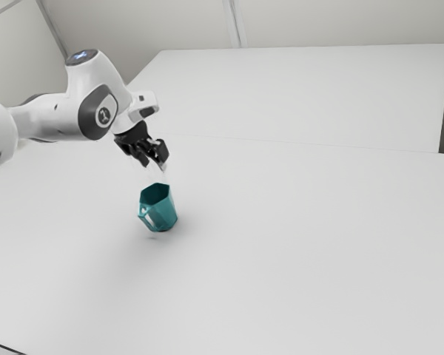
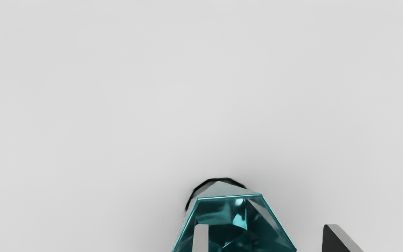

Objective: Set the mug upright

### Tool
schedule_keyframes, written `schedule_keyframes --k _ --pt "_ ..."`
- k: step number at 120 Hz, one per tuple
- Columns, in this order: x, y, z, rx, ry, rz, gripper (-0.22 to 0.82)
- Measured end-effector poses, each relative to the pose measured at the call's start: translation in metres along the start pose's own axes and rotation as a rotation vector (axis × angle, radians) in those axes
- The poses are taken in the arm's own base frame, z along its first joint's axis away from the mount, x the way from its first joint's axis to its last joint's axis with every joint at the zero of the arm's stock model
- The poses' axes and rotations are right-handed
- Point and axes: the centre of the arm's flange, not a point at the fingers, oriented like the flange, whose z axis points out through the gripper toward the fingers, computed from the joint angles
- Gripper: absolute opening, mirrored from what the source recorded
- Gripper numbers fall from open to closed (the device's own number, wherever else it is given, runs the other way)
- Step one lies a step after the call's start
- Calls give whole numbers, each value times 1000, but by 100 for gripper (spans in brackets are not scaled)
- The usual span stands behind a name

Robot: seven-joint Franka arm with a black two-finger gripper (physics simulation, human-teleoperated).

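Observation:
The teal, faceted mug [image 1: 158, 209] has its mouth up toward the gripper, leaning slightly in the exterior view, with its handle toward that view's left. Just above the rim is my gripper [image 1: 156, 171], its fingers pointing down at the mug. From the wrist, the mug [image 2: 220, 210] shows its open mouth and dark interior. There the gripper [image 2: 266, 238] stands open, one finger over the mouth and the other outside the rim, with a wide gap between them. Whether the first finger reaches inside the mug, I cannot tell. The mug's lower part is mostly hidden in the wrist view.
A broad white table surface [image 1: 296, 251] surrounds the mug. Behind it, in the exterior view, stands a large pale panel [image 1: 303, 96]. A dark line crosses the lower left corner of that view.

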Motion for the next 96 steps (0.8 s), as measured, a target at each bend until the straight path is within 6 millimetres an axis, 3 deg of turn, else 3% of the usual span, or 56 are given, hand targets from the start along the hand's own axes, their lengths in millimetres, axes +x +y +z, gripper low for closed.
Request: schedule_keyframes --k 15,43,83,96 --pt "19 -10 -57 36 53 22 42" --pt "24 -24 -147 115 76 57 53" --pt "10 -58 -202 177 30 15 57" --pt "2 -65 -212 197 1 -3 58"
